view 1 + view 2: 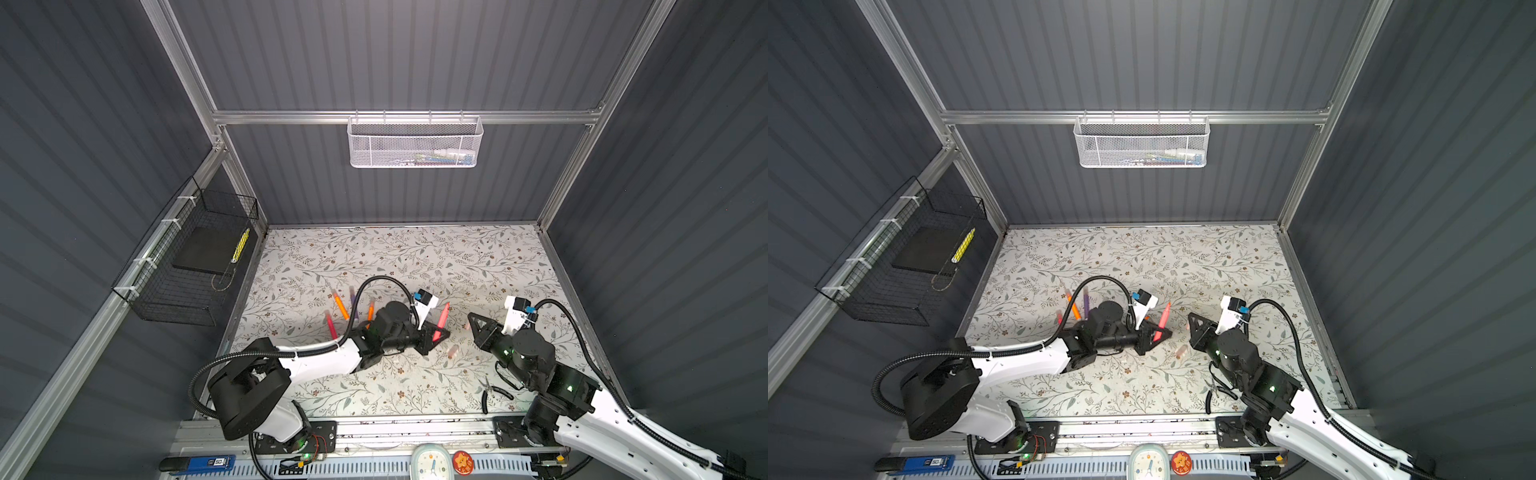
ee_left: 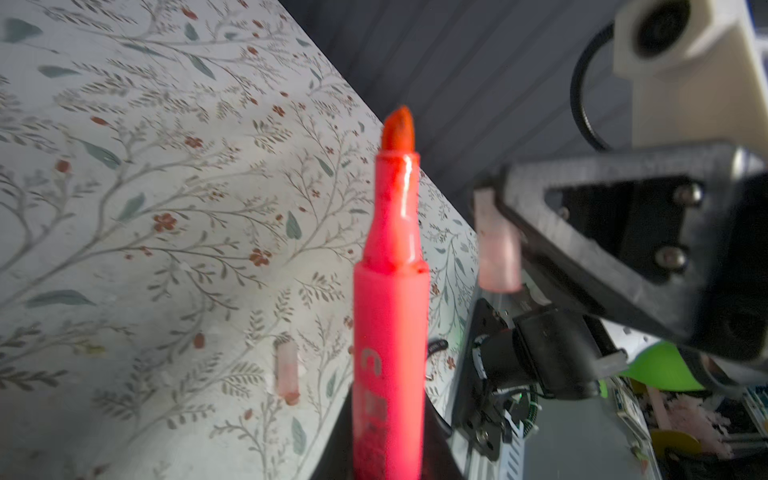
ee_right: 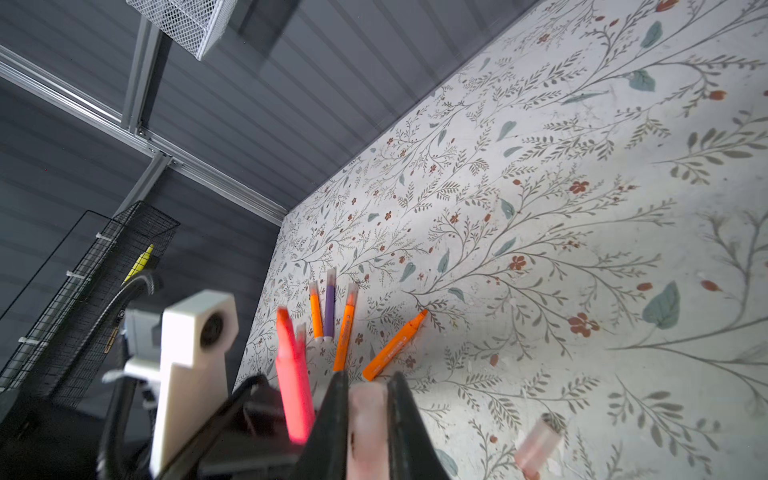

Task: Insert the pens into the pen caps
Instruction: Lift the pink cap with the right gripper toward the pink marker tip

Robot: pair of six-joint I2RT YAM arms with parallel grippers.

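My left gripper is shut on a pink-red pen, whose bare tip points up and away. Just right of it, my right gripper is shut on a pale-pink pen cap, a short gap from the pen's tip. A loose pen cap lies on the table between the arms. Behind the left arm lie more pens: two capped orange ones, a capped purple one and an uncapped orange one.
Black-handled pliers lie in front of the right arm. A white mesh basket hangs on the back wall and a black wire basket on the left wall. The floral table ends at a rail in front.
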